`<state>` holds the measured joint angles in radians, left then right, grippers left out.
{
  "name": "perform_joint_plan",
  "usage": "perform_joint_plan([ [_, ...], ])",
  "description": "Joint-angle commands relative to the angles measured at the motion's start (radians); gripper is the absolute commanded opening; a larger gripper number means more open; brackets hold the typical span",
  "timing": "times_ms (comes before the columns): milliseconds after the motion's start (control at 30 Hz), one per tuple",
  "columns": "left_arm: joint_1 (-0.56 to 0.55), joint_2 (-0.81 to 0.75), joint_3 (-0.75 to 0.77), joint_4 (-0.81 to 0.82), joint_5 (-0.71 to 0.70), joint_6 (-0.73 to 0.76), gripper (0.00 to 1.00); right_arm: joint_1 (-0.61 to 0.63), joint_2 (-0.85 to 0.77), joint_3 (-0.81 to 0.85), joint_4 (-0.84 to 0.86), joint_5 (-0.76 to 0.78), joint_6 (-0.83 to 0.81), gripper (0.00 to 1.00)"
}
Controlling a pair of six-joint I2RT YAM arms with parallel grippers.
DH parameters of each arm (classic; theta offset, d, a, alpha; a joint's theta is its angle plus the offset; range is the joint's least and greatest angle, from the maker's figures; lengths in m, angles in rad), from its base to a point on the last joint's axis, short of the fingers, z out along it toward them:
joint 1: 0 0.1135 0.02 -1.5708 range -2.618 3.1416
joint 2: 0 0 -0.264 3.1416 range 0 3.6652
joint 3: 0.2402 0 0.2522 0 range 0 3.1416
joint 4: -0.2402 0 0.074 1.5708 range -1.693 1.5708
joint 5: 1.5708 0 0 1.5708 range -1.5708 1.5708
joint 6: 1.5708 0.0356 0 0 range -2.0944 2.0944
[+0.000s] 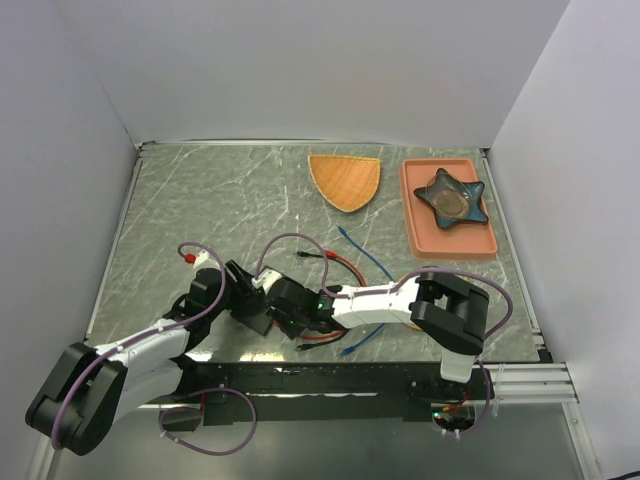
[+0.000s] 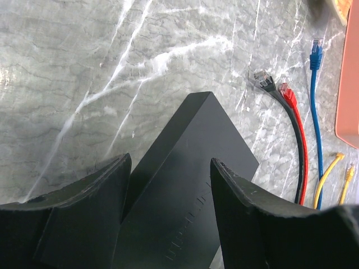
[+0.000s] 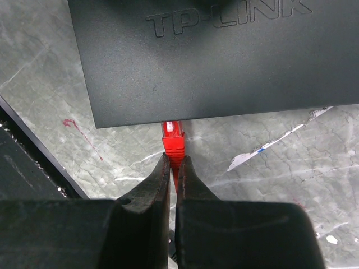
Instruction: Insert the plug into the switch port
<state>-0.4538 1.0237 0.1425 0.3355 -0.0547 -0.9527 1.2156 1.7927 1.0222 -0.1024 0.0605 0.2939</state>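
Observation:
The flat matte-black switch box [image 3: 213,61] lies on the marble table near the front edge, and also shows in the top view [image 1: 272,300]. My left gripper [image 2: 168,165] is at one end of the box [image 2: 196,134], one finger beside it and the other over its top face. My right gripper [image 3: 174,162] is shut on the red cable just behind the red plug [image 3: 173,137]. The plug's tip meets the box's long near edge. The port itself is hidden under that edge. In the top view both grippers, left [image 1: 243,290] and right [image 1: 305,315], meet at the box.
Loose black [image 2: 261,78], red [image 2: 286,92], blue [image 2: 316,50] and yellow [image 2: 336,159] cable ends lie right of the box. A pink tray [image 1: 415,225] with a dark star-shaped bowl [image 1: 452,195] and an orange dish [image 1: 345,180] stand at the back.

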Motion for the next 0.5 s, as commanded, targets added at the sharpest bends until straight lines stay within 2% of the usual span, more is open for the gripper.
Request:
perform_joint_plan([
  [0,-0.094,0.032,-0.014,-0.104,0.273,-0.121,0.63,-0.039,0.016,0.174,0.445,0.082,0.016,0.00],
  [267,-0.100,0.006,0.005,-0.151,0.234,-0.112,0.65,-0.047,0.008,0.150,0.437,0.081,0.030,0.00],
  [467,-0.098,-0.005,0.071,-0.271,0.162,-0.068,0.77,-0.047,-0.021,0.079,0.432,0.064,0.050,0.00],
])
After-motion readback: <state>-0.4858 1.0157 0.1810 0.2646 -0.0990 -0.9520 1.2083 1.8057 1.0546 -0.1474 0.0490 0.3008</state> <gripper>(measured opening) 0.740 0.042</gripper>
